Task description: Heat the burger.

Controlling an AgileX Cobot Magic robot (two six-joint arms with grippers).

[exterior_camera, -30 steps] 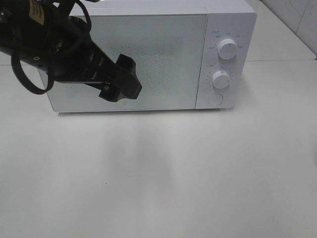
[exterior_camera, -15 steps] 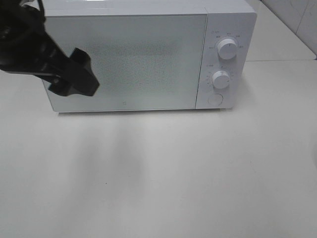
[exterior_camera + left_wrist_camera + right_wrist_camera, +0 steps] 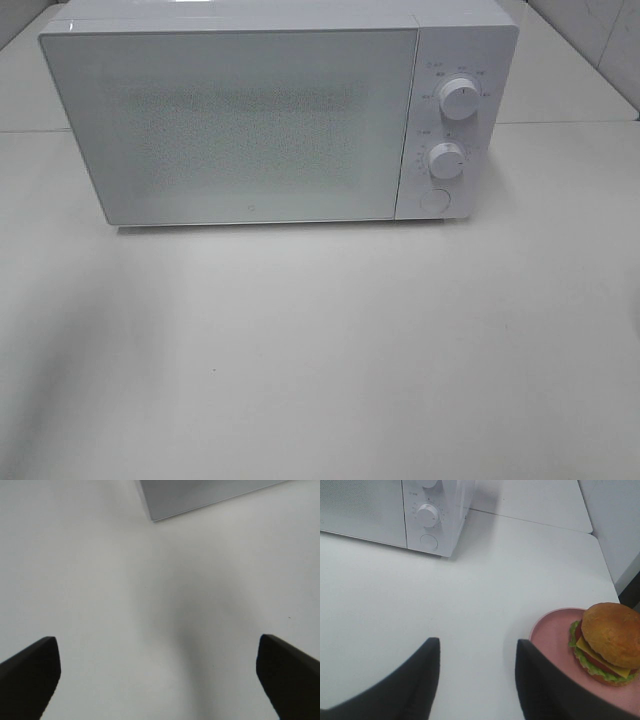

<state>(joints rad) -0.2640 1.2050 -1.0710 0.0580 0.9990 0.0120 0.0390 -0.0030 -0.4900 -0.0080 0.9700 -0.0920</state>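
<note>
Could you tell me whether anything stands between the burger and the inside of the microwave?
Yes: the microwave door is shut, so the burger, sitting on its pink plate off to the side, cannot go in. The table between them looks bare.

No text can be read. The microwave (image 3: 280, 110) carries tiny markings around its two dials (image 3: 459, 98), too small to make out. A small mark low on its door is also illegible.
</note>
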